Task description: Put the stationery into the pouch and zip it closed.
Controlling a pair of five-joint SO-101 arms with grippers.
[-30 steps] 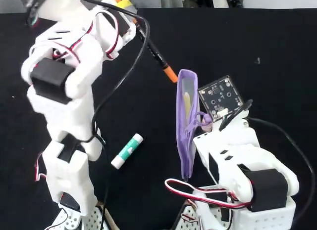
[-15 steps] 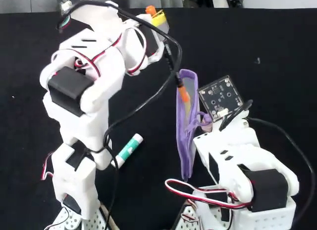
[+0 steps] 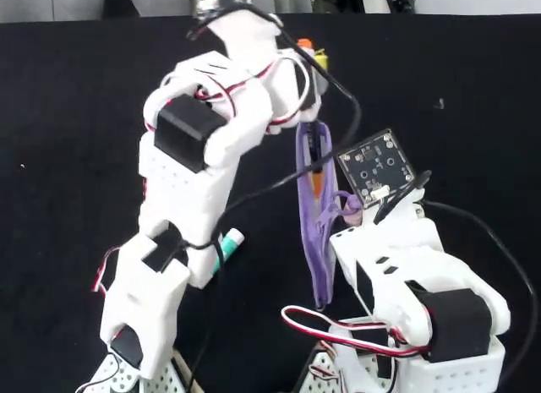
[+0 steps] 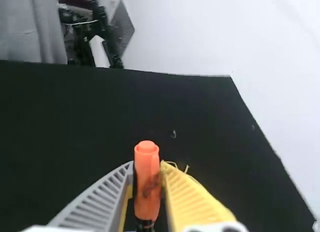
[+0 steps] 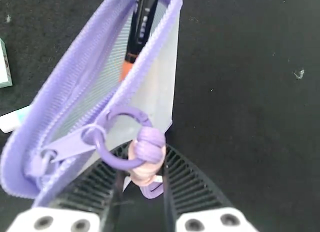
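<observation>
- The right arm [image 3: 423, 275] sits at the near edge of the black bench [image 3: 473, 89], on its own side.
- The right fingers [image 5: 190, 192] are closed on a small pinkish charm [image 5: 146, 159] with a purple knot, which hangs from the zipper pull [image 5: 65, 144].
- The purple pouch [image 3: 319, 249] is held up by that charm just in front of the right arm. It stands on its long edge and runs away from the arm's base.
- The pouch's zip is undone and its mouth gapes upward. The right wrist view shows the mesh side and the purple zip tape spread apart.
- A white glue stick [image 3: 231, 238] with a green band lies flat on the bench on the left arm's side of the pouch. It is apart from the pouch and partly hidden behind the left arm [image 3: 194, 148].
- A black pen [image 3: 316, 156] with an orange lower tip stands nearly upright at the far end of the pouch's mouth, with its lower end inside the opening.
- The left fingers [image 4: 190, 197], one grey and one yellow, are clamped on the pen's orange top end directly above the pouch.
- Beyond the left fingers the bench stretches to its far edge, with a pale wall behind.
</observation>
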